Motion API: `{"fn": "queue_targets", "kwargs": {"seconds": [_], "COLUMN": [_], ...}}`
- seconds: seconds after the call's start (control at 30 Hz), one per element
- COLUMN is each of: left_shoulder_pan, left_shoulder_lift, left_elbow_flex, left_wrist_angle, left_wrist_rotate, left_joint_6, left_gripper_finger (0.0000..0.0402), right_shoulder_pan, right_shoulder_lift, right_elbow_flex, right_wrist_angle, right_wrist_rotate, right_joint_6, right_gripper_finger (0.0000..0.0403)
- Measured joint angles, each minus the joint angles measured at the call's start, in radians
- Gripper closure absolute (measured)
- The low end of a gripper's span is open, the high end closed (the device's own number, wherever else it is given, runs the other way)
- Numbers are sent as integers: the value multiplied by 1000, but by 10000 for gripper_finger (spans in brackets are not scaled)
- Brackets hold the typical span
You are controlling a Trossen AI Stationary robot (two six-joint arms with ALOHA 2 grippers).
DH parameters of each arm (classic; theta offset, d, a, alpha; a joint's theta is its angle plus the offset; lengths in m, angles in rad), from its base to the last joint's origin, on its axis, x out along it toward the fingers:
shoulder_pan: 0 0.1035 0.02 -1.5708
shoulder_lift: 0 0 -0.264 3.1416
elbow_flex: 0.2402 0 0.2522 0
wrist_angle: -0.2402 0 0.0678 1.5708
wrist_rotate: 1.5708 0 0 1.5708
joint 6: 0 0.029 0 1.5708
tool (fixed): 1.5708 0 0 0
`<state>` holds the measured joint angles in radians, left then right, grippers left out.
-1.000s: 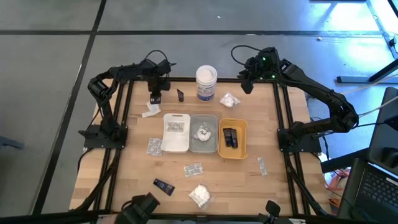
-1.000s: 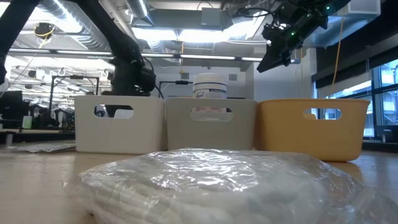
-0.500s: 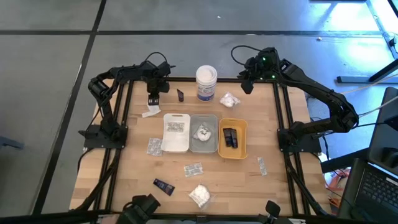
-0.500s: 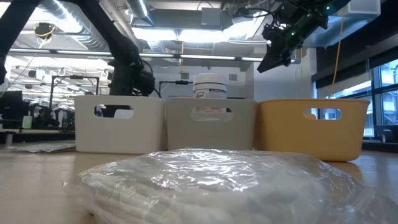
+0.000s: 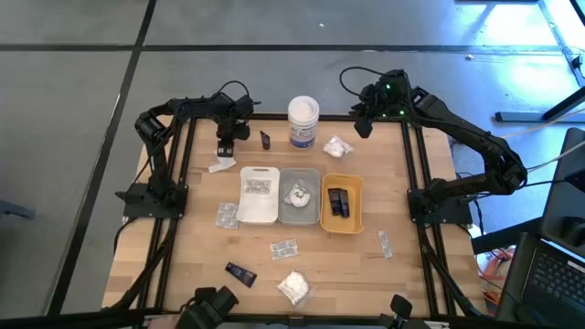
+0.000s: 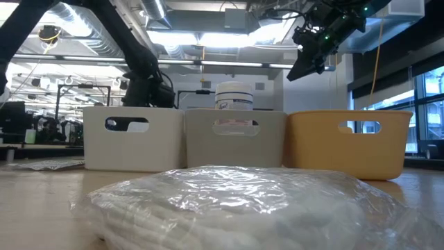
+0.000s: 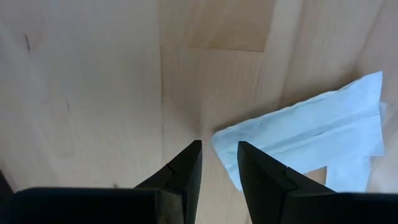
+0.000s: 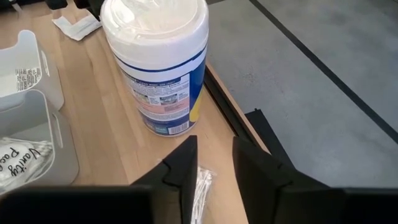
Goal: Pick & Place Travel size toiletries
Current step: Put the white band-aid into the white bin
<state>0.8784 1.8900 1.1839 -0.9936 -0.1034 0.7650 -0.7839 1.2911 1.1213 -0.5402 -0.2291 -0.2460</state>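
Your left gripper [image 5: 226, 144] is in the upper left part of the high view, above the table [image 5: 196, 247] and close to a flat white sachet [image 5: 220, 165]. In the left wrist view its fingers stand narrow, with only a small gap and nothing held between them, and the corner of the white sachet [image 7: 317, 127] shows in the gap between the tips, reaching under the right-hand finger. This is the first risk: if you go down from here, I think one finger can land on the edge of the sachet and push it away, or both can close on bare wood. The sachet is thin and flat, so the narrow gap may also slide over it without catching.

Your right gripper [image 5: 362, 126] is at the upper centre of the high view, raised, near the tall white tub [image 5: 303, 122]. Its fingers are also narrow and hold nothing. In the right wrist view a small wrapped bundle [image 8: 200, 186] shows partly behind the fingers, and the tub [image 8: 159, 65] stands just beside. If you descend carelessly, the arm may knock the tub.

The other toiletries are spread out: some already in the white tray [image 5: 259, 195], the grey tray [image 5: 300, 195] and the orange tray [image 5: 342, 202], and sachets [image 5: 284, 248], a black tube [image 5: 241, 272] and a white bundle [image 5: 293, 287] in the lower half of the high view.
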Motion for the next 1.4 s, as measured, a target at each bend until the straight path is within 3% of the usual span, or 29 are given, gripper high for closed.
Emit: {"fn": "queue_targets", "kwargs": {"seconds": [0.33,0.7,1.07,1.4], "left_shoulder_pan": [0,-1,0,0], "left_shoulder_lift": [9,60,62,63], "left_elbow_flex": [0,5,4,3], "left_wrist_angle": [2,-4,7,-2], "left_wrist_rotate": [47,25,13,14], "left_joint_6": [-3,-20,-20,-19], "left_gripper_finger": [302,305,393,399], "right_shoulder_pan": [0,0,0,0], "right_shoulder_lift": [0,0,0,0], "right_elbow_flex": [0,0,0,0], "right_wrist_angle": [0,0,0,0], "right_wrist_rotate": [0,0,-1,0], "right_joint_6": [-1,-1,-1,-1], "right_gripper_finger": [298,319,312,305]}}
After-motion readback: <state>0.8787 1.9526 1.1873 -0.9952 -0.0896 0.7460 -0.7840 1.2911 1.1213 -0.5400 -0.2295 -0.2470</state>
